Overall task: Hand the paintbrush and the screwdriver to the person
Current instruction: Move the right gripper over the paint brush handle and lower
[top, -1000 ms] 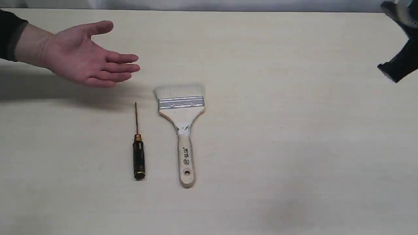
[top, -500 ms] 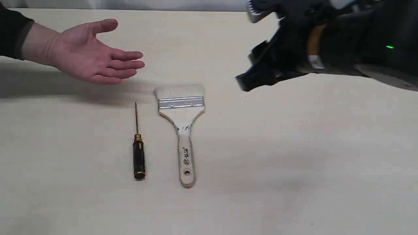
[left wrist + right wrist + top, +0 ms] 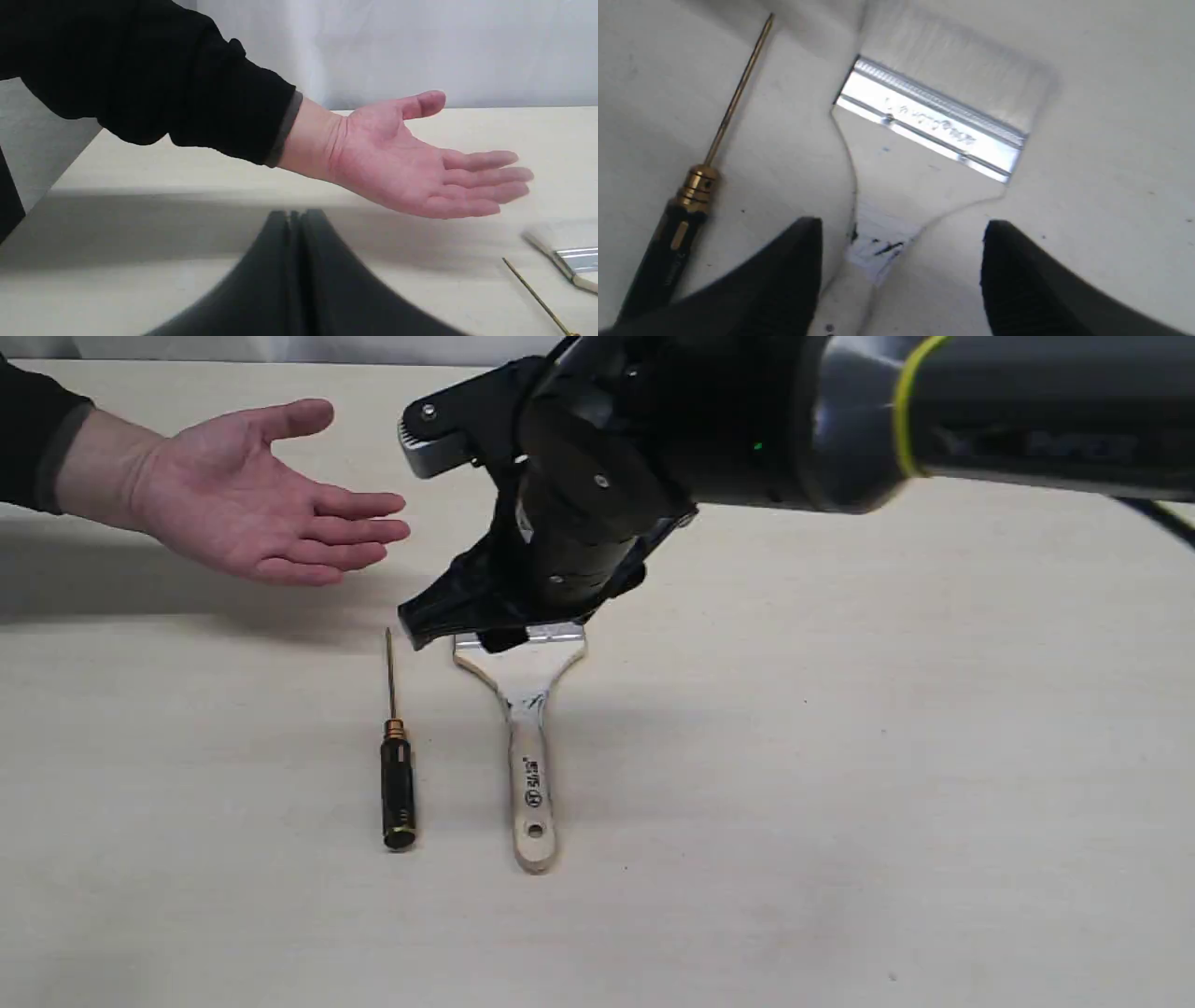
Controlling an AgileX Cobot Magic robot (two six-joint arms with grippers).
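1. Finds the right gripper (image 3: 901,226) spread wide and holding nothing; places its black fingers (image 3: 784,280) one to each side of the narrow neck of the paintbrush (image 3: 924,140); cannot tell whether they touch the brush or the table (image 3: 840,756)
2. Finds the left gripper (image 3: 295,219) closed, finger against finger, with nothing between; aims toward the person's hand (image 3: 411,163) from well apart
3. Locates the paintbrush flat on the table, bristle end toward the far edge, handle toward the near edge; in the exterior view, bristle end hidden behind the right gripper
4. Locates the screwdriver (image 3: 397,793) flat on the table just beside the brush, on its left in the exterior view, parallel, not touching, shaft pointing away
5. Records the person's hand open, palm up, empty, above the table at far left, apart from both tools
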